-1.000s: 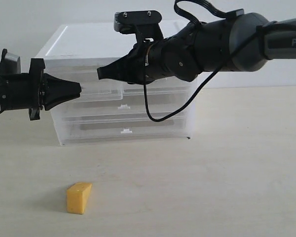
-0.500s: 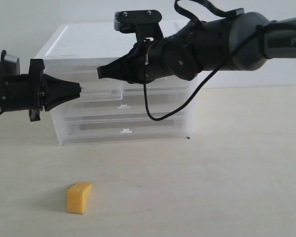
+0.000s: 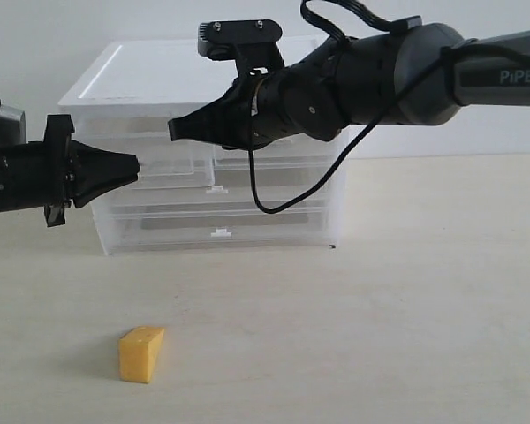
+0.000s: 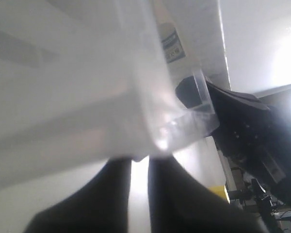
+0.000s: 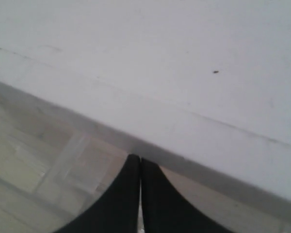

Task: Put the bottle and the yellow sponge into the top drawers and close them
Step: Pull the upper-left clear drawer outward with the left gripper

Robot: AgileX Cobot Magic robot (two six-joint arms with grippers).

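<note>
On table, yellow sponge sits in front of chest — toward view-L side.

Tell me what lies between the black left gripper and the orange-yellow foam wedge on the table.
Nothing but bare pale tabletop, as the exterior view shows, separates the black left gripper from the orange-yellow foam wedge.

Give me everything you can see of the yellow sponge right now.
The yellow sponge is a small orange-yellow wedge-shaped block, foam-like and matte, its lighter top face sloping. It sits on the pale table, out in front of the drawer chest and apart from it. Nothing but the table touches it.
</note>
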